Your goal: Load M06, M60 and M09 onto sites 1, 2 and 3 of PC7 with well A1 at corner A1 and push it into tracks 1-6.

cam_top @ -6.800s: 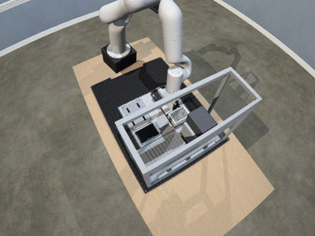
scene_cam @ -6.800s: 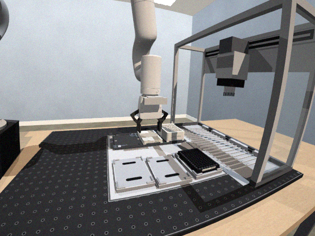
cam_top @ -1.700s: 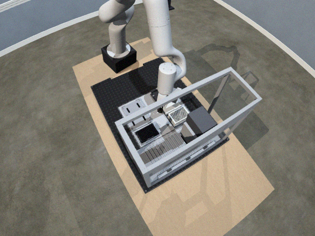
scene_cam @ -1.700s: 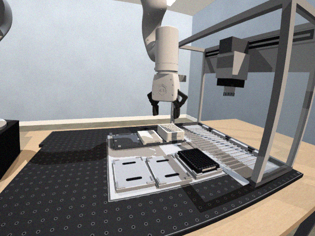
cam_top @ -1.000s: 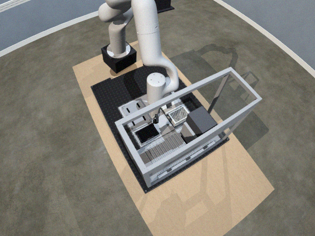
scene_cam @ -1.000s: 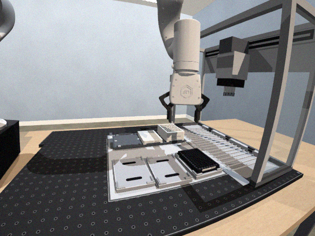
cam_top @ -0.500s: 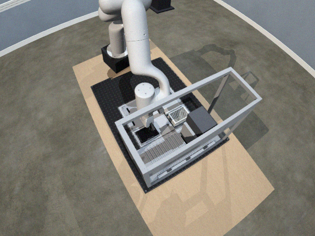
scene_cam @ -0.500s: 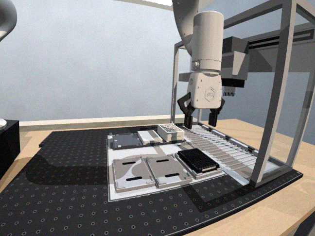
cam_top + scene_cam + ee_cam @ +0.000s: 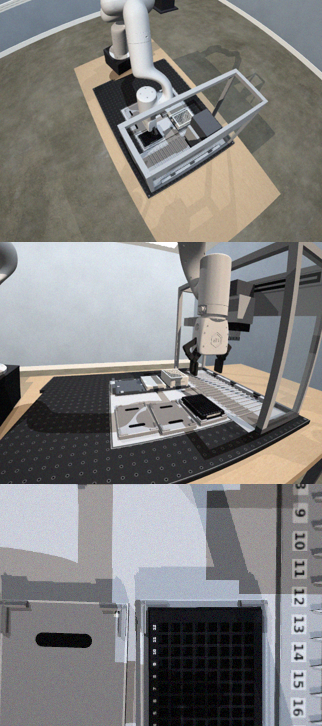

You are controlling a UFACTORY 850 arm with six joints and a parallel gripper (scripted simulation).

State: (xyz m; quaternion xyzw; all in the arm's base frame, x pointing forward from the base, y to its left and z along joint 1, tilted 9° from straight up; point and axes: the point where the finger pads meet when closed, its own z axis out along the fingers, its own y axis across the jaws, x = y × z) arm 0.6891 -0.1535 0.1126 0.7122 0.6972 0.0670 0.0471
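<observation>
My gripper is open and empty. It hangs well above the black 96-well plate M06, which sits flat in the nest farthest from the arm's base. In the wrist view this plate fills the lower middle; my fingers are out of that frame. The carrier PC7 lies on the apron. Its dark site 1 by the handle is empty. The flat white plate M60 is on site 2 and the white deep-well block M09 is on site 3. From above, the gripper hides part of M06.
Two empty grey nests stand beside M06; one shows in the wrist view. The loading rails run under the instrument frame, whose pipetting head hangs close behind my wrist. Track numbers line the apron edge.
</observation>
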